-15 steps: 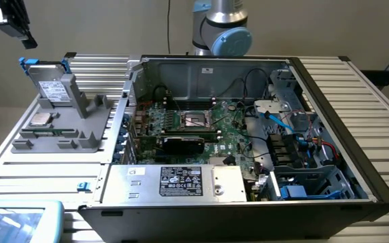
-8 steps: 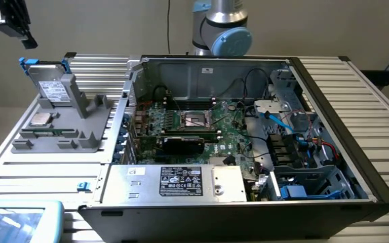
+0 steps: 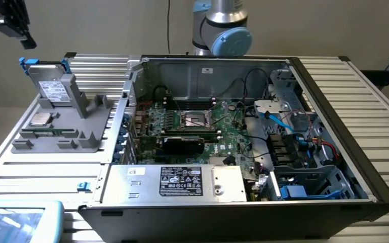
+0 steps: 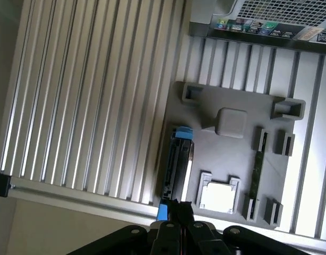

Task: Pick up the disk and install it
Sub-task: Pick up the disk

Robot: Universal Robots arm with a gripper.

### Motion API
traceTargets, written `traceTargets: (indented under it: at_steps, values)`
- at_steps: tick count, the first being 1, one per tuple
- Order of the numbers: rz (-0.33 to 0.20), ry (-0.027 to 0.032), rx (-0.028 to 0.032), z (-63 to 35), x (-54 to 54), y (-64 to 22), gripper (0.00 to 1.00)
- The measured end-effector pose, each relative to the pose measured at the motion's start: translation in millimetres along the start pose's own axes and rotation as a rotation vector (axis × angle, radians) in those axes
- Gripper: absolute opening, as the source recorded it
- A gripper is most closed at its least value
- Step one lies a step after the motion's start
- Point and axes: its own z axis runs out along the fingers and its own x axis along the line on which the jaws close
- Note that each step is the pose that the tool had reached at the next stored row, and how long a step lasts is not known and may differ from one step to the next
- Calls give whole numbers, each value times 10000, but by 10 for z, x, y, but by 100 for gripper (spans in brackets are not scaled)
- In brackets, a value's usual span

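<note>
Exterior view: one grey plastic holder (image 3: pixel 73 135) lies on a ribbed aluminium table (image 3: pixel 39 174), and one open computer case (image 3: pixel 215 223) sits just beside the holder, toward the exterior view's right. One disk (image 3: pixel 54 90) stands on edge in the holder, at the corner farthest from the case. It is a flat grey metal drive in a bright blue carrier, and its white label faces outward. The label carries print, but I cannot read it.

The holder also carries one small square silver chip (image 3: pixel 41 119), lying flat near the foot of the disk. One thin green memory stick (image 3: pixel 46 132) sits in a slot just beyond the chip. Inside the case, on the side nearest the camera, is one silver power supply (image 3: pixel 174 182). It has a black label crowded with white text and symbols, all too small to read.

Wrist view: I look straight down on the holder from well above it. My gripper (image 4: pixel 180 208) shows as two dark fingers pressed together with nothing between them. It hangs over the holder's edge, in line with one blue end of the disk, and touches nothing. From here the disk appears edge-on as a narrow dark strip with blue at both ends. A row of small coloured stickers runs along the edge of the case beyond the holder, and their markings are unreadable.
</note>
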Motion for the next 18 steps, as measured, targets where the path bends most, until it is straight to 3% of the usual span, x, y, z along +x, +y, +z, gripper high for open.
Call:
traceTargets:
  at_steps: [6,10,18]
  values:
    - [146,-104,53,-2,2,-8,11]
    - [180,-110,53,0,2,-10,11]
    - [953,-128,45,2,2,-11,11]
